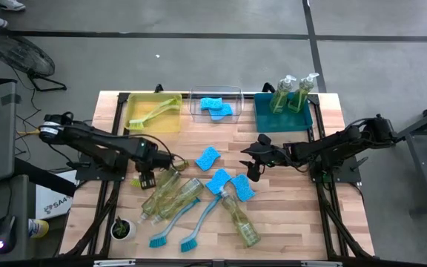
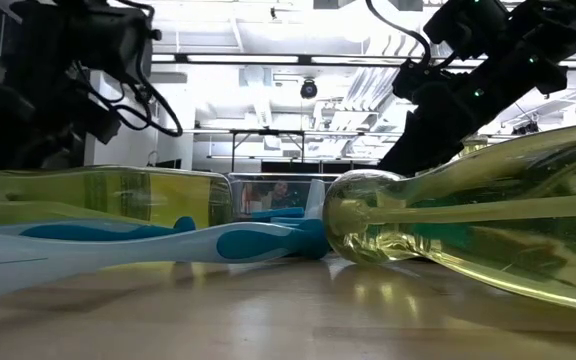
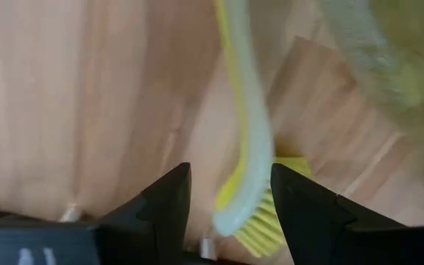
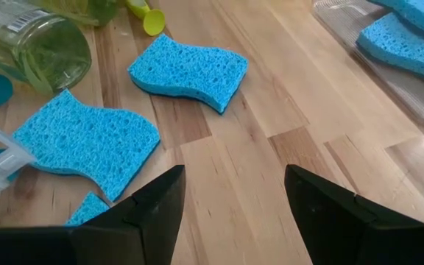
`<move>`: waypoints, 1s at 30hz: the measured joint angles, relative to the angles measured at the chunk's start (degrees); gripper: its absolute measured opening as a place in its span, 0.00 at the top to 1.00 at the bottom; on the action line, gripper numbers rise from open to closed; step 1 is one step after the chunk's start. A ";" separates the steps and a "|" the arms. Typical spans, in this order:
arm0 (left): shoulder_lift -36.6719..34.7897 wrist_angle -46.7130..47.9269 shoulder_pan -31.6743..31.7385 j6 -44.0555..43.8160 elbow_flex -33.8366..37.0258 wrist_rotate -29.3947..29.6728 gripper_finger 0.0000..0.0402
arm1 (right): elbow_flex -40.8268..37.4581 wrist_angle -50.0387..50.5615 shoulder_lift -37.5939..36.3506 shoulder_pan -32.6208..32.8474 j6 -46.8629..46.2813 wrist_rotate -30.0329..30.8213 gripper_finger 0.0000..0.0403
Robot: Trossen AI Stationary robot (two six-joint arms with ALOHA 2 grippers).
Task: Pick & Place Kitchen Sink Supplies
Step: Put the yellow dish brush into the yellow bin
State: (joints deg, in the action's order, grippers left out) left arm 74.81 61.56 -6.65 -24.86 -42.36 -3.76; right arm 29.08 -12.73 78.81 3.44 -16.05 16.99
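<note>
Sorting brushes and sponges off the table (image 4: 271,140)

Left gripper (image 3: 230,171) has a yellow-green brush (image 3: 245,132) between its half-open fingers, with the long smooth handle pointing away from it (I cannot tell if it grips it). Right gripper (image 4: 234,173) is wide and empty, low over the wood. A soft blue sponge (image 4: 190,71) with wavy edges lies just ahead, its long side across the fingers. This arm is nearer to it.
</note>
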 joint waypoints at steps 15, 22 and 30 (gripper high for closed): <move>0.01 -8.04 -6.20 -4.23 5.30 0.45 0.54 | 0.00 0.02 0.00 -0.02 -0.02 -0.92 0.44; 0.01 -11.64 -6.14 -5.44 8.38 0.98 0.54 | 0.00 0.02 0.00 0.00 -0.02 -0.90 0.44; -0.10 -13.64 -6.14 -4.96 9.87 1.42 0.58 | 0.00 0.02 0.00 -0.02 -0.44 -0.88 0.44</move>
State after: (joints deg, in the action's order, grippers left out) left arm 74.72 47.92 -12.80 -29.82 -32.49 -2.35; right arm 29.08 -12.71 78.81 3.42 -16.49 16.11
